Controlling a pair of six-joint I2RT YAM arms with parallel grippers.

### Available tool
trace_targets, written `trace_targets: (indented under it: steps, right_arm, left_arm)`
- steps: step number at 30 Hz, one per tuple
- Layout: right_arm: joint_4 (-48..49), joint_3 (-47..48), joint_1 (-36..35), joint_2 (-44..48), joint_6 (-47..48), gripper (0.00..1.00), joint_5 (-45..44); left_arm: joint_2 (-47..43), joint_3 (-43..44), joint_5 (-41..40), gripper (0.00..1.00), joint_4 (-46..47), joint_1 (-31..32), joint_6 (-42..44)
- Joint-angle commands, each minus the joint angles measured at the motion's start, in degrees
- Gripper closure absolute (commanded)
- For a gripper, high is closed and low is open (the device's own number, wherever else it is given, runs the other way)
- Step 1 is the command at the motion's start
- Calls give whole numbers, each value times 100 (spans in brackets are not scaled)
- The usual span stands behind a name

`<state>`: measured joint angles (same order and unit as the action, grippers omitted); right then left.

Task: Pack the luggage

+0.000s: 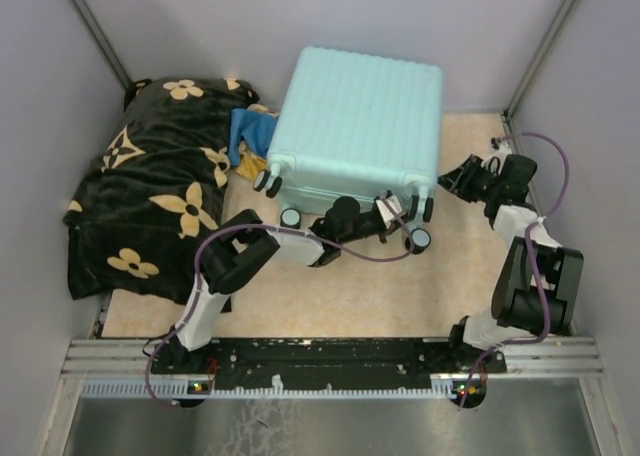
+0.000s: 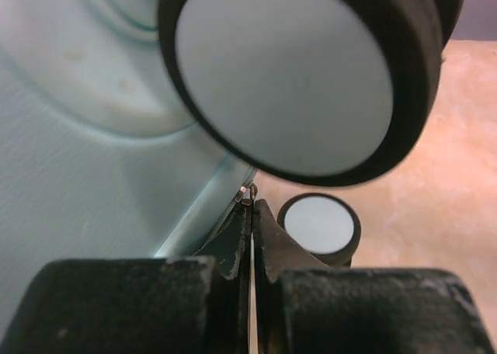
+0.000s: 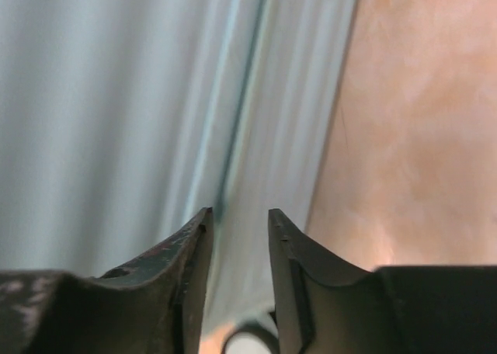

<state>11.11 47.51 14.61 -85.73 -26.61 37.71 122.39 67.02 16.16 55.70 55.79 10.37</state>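
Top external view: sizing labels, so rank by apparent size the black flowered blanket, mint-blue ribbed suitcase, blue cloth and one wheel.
Black blanket with tan flowers and pale mint-blue ribbed suitcase: near alike, unranked.
Then crumpled blue cloth.
Smallest: black-and-white suitcase wheel.

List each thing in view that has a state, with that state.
luggage: lid down, lying flat, ribbed shell up.
left gripper: shut, at the luggage's seam below a wheel, a small metal piece at its tips.
right gripper: open a little, at the luggage's side seam.
black flowered blanket: crumpled, outside the luggage.
blue cloth: bunched between blanket and luggage.
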Motion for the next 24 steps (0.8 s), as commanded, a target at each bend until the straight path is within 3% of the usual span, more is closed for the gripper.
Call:
trace_targets:
  steps: [1, 9, 12, 14, 17, 21, 24]
  right_arm:
    - [-1832, -27, 492, 411, 1297, 61, 750]
    - [-3499, 193, 1442, 817, 3514, 47, 1246]
    - [-3734, 35, 1502, 1016, 4434, 46, 1383]
    - [-3596, -209, 1536, 1166, 4767, 46, 1502]
    - [-3351, -429, 1567, 1359, 4960, 43, 1755]
    - [-2506, -968, 1567, 1784, 4556, 42, 1912]
    - [-1276, -1657, 1535, 2307, 3865, 42, 2019]
  left_arm:
    - [243, 766, 453, 100, 421, 292, -33]
    - [916, 1866, 282, 99, 192, 292, -187]
    - [920, 1974, 932, 80, 332, 299, -194]
    - [839, 1952, 1541, 64, 404, 328, -173]
    - [554, 1648, 1867, 54, 394, 358, -64]
    - [-153, 715, 1892, 49, 299, 264, 152]
    - [-857, -156, 2021, 47, 164, 119, 308]
